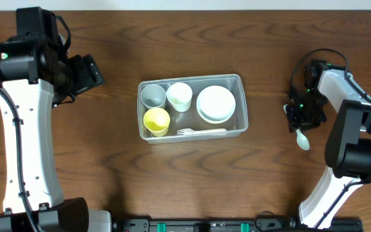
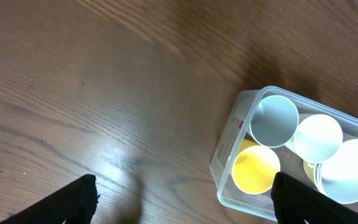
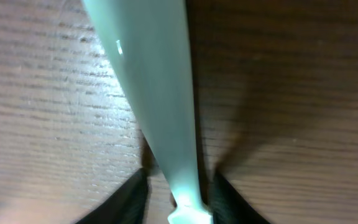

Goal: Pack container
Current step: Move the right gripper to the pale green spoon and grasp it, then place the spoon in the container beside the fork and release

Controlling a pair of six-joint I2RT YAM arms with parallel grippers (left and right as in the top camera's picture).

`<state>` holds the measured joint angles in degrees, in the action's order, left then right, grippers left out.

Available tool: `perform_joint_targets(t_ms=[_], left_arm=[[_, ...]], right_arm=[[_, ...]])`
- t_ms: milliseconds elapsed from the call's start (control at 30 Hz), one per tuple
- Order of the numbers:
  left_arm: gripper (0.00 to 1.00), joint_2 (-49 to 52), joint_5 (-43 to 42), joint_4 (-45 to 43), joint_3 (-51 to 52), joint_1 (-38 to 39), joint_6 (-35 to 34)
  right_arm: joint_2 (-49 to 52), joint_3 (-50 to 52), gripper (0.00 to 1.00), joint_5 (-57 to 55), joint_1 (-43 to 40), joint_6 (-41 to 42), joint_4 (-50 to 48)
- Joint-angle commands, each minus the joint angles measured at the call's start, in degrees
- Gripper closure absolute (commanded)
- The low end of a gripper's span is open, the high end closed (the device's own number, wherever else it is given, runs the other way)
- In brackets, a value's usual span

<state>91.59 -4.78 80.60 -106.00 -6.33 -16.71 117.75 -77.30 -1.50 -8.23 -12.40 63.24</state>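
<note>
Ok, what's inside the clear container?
The container holds a grey cup, a white cup, a yellow cup, stacked white bowls and a white fork. Anything beneath the bowls is covered.

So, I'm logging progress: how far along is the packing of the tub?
Done: grey cup, white cup, yellow cup, white bowls and fork lie in the tub. In hand: the right fingers are closing around a spoon on the table. To do: carry it into the tub; the left fingers hang open, empty.
</note>
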Motion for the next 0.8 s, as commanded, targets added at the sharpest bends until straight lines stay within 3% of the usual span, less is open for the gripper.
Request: perform_joint_targets(t_ms=[0,167,333,533,767], left_arm=[[0.11,-0.50,-0.20,0.20,0.46,-0.24,0.33],[0.11,-0.50,-0.20,0.20,0.46,-0.24,0.33],[0.11,-0.50,-0.20,0.20,0.46,-0.24,0.33],[0.10,-0.50,-0.20,0.20,0.46,-0.24,0.33],[0.11,-0.50,-0.20,0.20,0.46,-0.24,0.33]], right_arm=[[2.60,0.70,0.77,3.04,0.70,0.15,-0.63],[2.60,0.70,0.82,3.04,0.70,0.15,-0.63],[2.60,0.68,0.98,3.06,0.72,0.17,-0.66],[2.23,-1.88,0.99,3.50,0.83,5.75,-0.17],[-5.33,-13.20,0.99,8.72,2.73,6.56,3.58]])
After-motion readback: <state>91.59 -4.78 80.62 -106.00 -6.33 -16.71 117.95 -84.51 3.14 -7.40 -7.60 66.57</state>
